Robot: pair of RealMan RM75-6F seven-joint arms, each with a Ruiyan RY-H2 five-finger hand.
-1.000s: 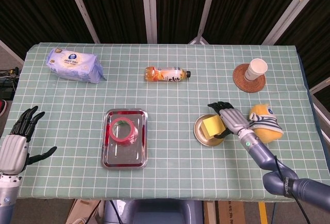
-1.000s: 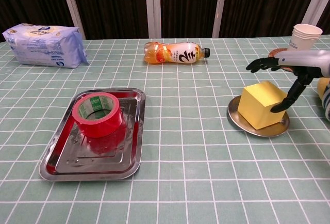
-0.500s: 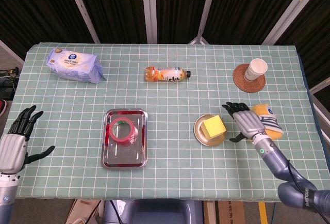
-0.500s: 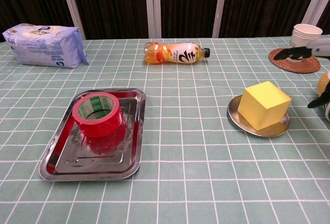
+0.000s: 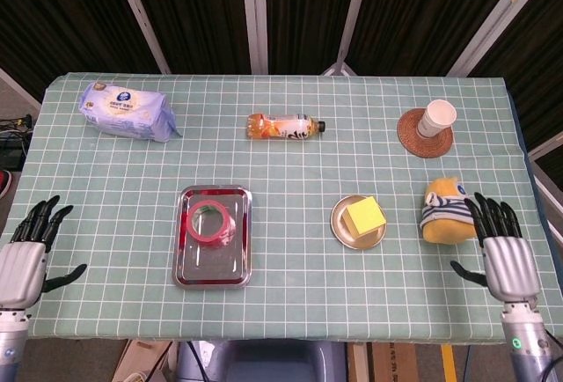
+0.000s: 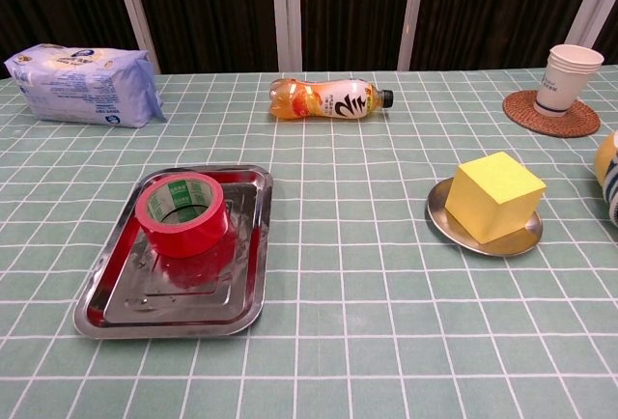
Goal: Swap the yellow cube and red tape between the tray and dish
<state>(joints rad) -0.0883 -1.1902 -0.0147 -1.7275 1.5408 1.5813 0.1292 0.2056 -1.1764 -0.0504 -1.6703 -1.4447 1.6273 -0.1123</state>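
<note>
Both robot hands sit wide open, fingers spread, holding nothing: the left robot hand [image 5: 24,259] hangs off the surface's near-left corner, the right robot hand [image 5: 502,254] off the near-right corner, just beside the striped plush toy [image 5: 449,215]. Neither shows in the chest view.

Now the task pieces. The red tape [image 5: 210,223] lies flat in the far half of the steel tray [image 5: 184,273], left of centre toward the near edge of the surface [image 5: 290,171]. The yellow cube [image 5: 363,216] rests on the round dish [image 5: 339,228], right of centre and well apart from the tray, overhanging the dish rim slightly in the chest view.

Around them: the plush toy lies between the dish and the right edge, close to the right robot hand. A bottle of orange drink [image 5: 285,125] lies on its side toward the far edge, mid-surface. A paper cup [image 5: 436,119] stands on a brown coaster [image 5: 412,138] at the far right, and a blue wipes pack [image 5: 125,110] sits at the far-left corner.

Open green cloth runs between tray and dish, and along the near edge.
</note>
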